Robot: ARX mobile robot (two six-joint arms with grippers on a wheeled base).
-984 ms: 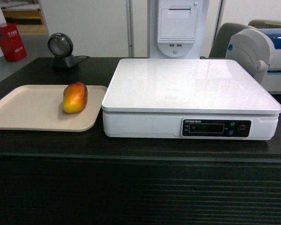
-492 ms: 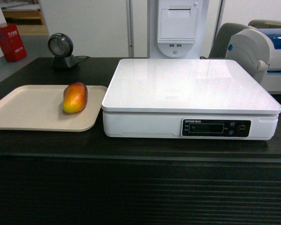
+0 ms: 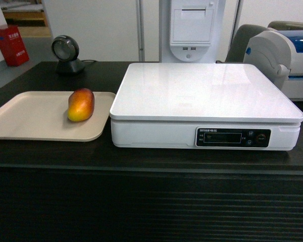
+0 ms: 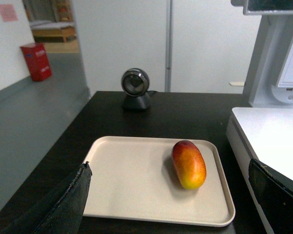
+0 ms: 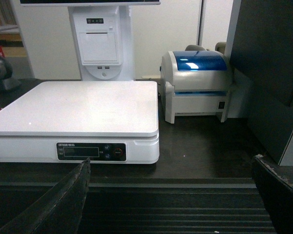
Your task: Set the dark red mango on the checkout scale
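Observation:
The mango, yellow-orange with a red top, lies on a beige tray at the left of the dark checkout counter. The white scale stands just right of the tray, its platform bare. Neither gripper shows in the head view. In the left wrist view my left gripper is open, held back from the tray, with the mango ahead and right of centre. My right gripper is open and empty in front of the counter's ribbed front, the scale ahead to its left.
A round black scanner stands at the back left of the counter. A white receipt printer stand rises behind the scale. A grey and blue label printer sits right of the scale, with a dark panel beyond it.

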